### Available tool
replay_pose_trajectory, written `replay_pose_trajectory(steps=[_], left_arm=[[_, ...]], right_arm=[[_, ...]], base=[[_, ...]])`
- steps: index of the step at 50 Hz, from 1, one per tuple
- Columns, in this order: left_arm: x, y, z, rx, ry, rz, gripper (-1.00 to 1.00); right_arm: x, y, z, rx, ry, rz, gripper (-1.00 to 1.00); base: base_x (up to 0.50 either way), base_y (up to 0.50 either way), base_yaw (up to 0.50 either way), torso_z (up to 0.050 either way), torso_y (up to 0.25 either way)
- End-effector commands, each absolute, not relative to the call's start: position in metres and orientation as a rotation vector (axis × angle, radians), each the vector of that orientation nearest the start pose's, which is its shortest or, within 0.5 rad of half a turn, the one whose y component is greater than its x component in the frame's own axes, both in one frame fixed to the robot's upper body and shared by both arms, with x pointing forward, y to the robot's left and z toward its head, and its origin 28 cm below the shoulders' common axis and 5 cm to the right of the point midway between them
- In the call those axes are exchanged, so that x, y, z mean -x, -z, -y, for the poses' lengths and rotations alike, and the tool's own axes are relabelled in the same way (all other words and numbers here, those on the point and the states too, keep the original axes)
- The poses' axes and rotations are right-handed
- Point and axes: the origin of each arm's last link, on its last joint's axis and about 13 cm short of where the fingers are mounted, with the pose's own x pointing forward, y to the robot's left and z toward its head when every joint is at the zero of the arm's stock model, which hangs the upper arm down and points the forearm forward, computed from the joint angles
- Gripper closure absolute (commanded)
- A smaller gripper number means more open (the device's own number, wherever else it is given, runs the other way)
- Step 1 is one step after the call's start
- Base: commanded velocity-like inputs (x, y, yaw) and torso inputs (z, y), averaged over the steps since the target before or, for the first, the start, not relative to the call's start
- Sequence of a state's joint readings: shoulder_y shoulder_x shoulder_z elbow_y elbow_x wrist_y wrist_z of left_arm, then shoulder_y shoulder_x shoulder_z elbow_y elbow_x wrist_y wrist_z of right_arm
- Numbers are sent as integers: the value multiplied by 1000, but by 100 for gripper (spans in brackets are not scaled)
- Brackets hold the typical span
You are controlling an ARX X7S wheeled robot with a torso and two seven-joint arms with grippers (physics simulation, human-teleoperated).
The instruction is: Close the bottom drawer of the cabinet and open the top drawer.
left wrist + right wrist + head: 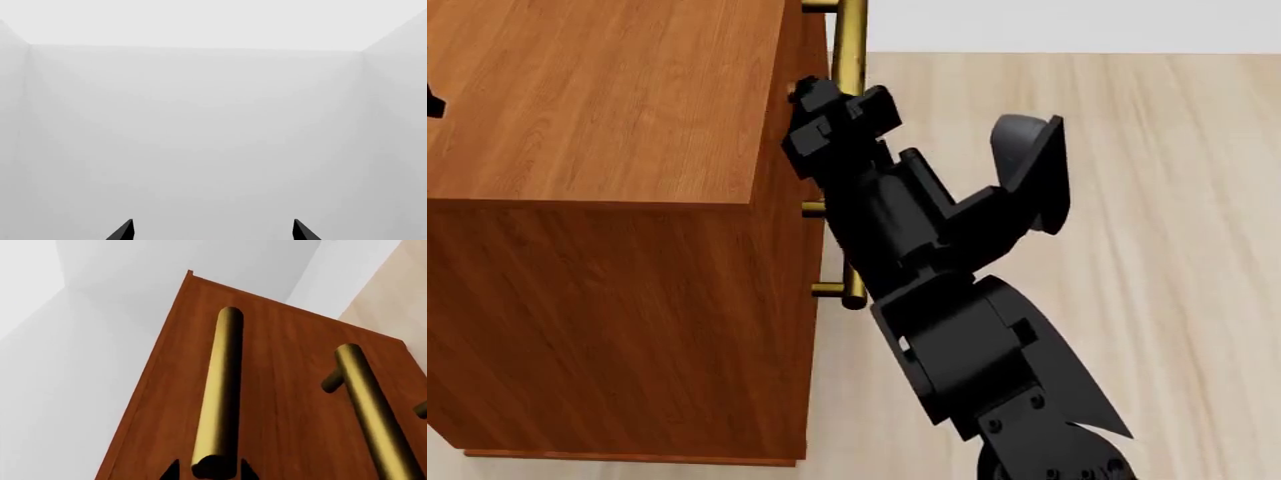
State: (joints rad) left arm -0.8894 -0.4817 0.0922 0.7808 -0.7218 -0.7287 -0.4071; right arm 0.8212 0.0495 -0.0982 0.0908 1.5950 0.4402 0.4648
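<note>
1. The cabinet (601, 200) stands at the left of the head view, seen from above and along its side, with brass bar handles (850, 60) jutting from its front edge.
2. The right end effector (827, 110) is up against the cabinet front near the top. In the right wrist view its two dark fingertips (172, 471) sit either side of a brass bar (220, 400), set narrowly around it, so I judge it to be gripping the top drawer (173, 405) by its handle.
3. A second bar (373, 415) lies just beside on the next drawer front; it is apart from the fingertips.
4. The bottom drawer cannot be told apart in these views. No drawer box sticks out from the front in the head view, so it appears shut.
5. The step in hand therefore looks like opening the top drawer.
6. The next move calls for a straight pull away from the cabinet front, keeping the grip square on the bar so it does not slip off.
7. The left end effector (213, 231) faces bare pale walls, its tips spread wide with nothing between them.
</note>
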Motion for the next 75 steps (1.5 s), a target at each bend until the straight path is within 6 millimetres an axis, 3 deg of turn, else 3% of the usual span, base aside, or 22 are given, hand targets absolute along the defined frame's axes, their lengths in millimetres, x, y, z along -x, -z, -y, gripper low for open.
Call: replay_pose_trajectory(steps=[1, 31, 41, 75], left_arm=[[-226, -311, -224, -35, 165, 767, -100], [-224, -314, -219, -35, 184, 774, -100], [-223, -317, -218, -41, 188, 779, -100], [-221, -319, -217, -43, 193, 785, -100]], right_arm=[[-321, -240, 41, -1202, -511, -128, 100], [-310, -261, 66, -1263, -477, -17, 100], [-309, -268, 78, -1368, -467, 33, 100], [-307, -259, 108, -1527, -393, 119, 100]], base=[[0, 0, 4, 0, 0], [-1, 0, 0, 1, 2], [-1, 0, -1, 0, 4], [0, 0, -1, 1, 3]])
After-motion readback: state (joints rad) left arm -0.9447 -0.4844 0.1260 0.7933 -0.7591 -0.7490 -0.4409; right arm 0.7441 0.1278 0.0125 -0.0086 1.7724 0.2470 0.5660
